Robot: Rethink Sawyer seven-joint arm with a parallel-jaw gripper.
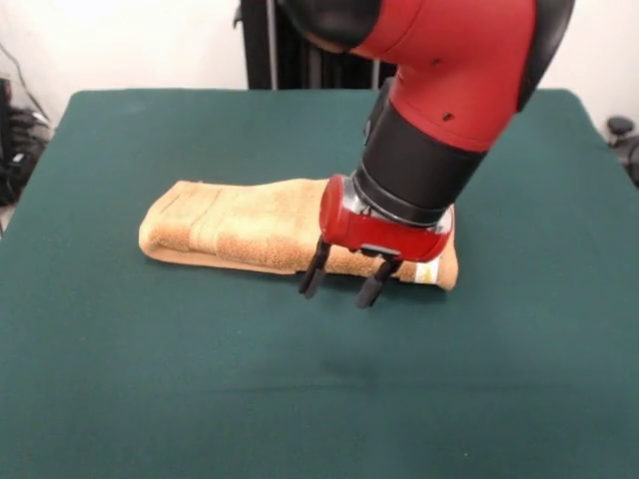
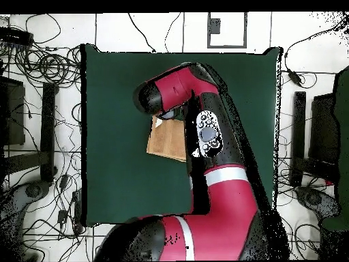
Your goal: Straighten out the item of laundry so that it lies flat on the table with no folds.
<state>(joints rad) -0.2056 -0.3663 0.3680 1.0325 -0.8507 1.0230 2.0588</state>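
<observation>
The orange-tan towel (image 1: 240, 225) lies folded into a long thick strip across the middle of the dark green table (image 1: 300, 399). Its small white tag (image 1: 427, 271) shows at the strip's right end. My gripper (image 1: 337, 296) hangs over the right part of the towel. Its two black fingers (image 1: 313, 274) are spread apart just past the towel's near edge and hold nothing. In the overhead view the towel (image 2: 167, 140) shows partly beside my arm on the table (image 2: 116, 170), and the gripper is hidden under the arm.
My red and black arm (image 2: 211, 170) covers much of the table's right half in the overhead view. Cables and equipment (image 2: 41, 68) lie on the floor around the table. A black stand (image 1: 260, 45) rises behind the far edge.
</observation>
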